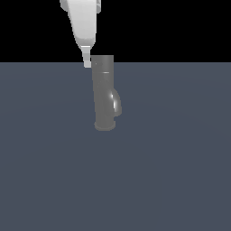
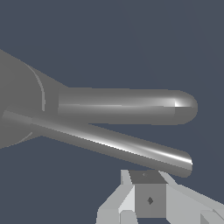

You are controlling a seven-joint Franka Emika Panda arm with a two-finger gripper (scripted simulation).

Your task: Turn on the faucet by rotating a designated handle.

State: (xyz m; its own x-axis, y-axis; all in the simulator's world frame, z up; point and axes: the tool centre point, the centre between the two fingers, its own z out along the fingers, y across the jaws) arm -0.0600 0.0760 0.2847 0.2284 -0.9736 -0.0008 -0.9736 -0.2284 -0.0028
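Observation:
The faucet (image 1: 103, 94) is a dull grey upright cylinder with a flared base and a shiny curved spout (image 1: 116, 103) on the exterior view's right. In the wrist view the thick rounded spout (image 2: 131, 107) and the slimmer, straight handle (image 2: 113, 145) both run out from the faucet body (image 2: 19, 109). My white gripper (image 1: 87, 62) hangs at the cylinder's top, on the exterior view's left. Its fingertips (image 2: 148, 194) sit just beside the handle's free end, apart from it. The gripper (image 2: 148, 194) looks shut, with nothing held. In the exterior view the handle is hard to make out.
The faucet stands alone on a flat blue-grey floor (image 1: 171, 171) that fills the lower part of the exterior view, under a black background.

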